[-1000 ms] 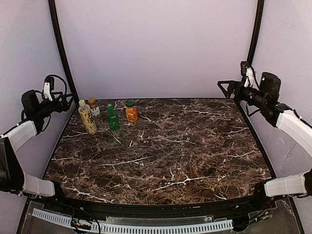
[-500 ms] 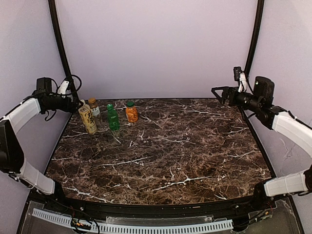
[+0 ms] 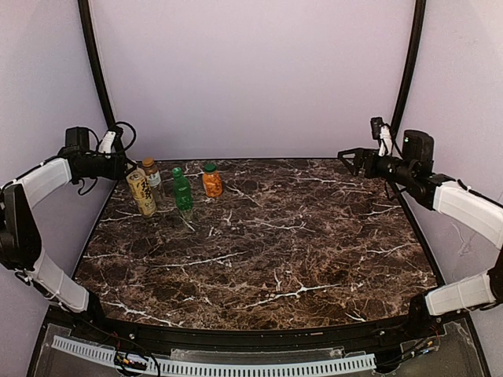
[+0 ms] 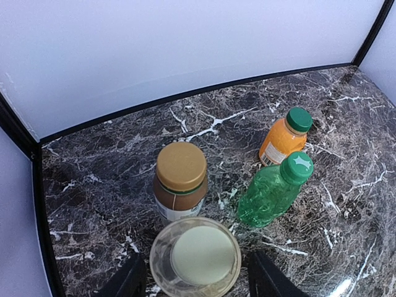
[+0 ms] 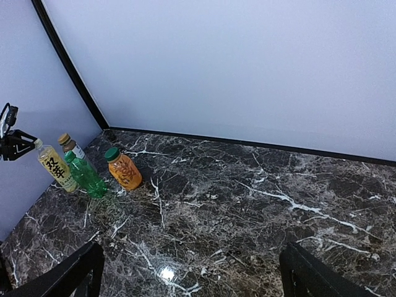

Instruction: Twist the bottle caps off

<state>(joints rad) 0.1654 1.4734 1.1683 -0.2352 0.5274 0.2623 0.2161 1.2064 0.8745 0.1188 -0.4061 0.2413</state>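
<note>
Four bottles stand at the table's far left: a pale yellow bottle [image 3: 141, 192], a clear one with a whitish label and gold cap [image 3: 152, 177], a green bottle [image 3: 182, 192] and a short orange bottle [image 3: 211, 181] with a green cap. My left gripper [image 3: 126, 163] hangs over the pale yellow bottle's top [image 4: 195, 257]. Its dark fingers [image 4: 130, 279] flank the top, open, with a narrow gap on each side. In that view the gold cap [image 4: 180, 166], green bottle [image 4: 272, 192] and orange bottle [image 4: 283, 137] lie beyond. My right gripper [image 3: 346, 157] is open in the air at the far right, holding nothing.
The dark marble table [image 3: 283, 243] is backed by pale walls, with black frame posts [image 3: 98, 78] at the rear corners. The right wrist view shows the bottle group [image 5: 86, 176] far off to the left across bare marble [image 5: 247, 210].
My left arm has swung in from the left wall to over the pale yellow bottle, and its jaws have narrowed. My right arm has shifted a little leftward and stays wide open.
</note>
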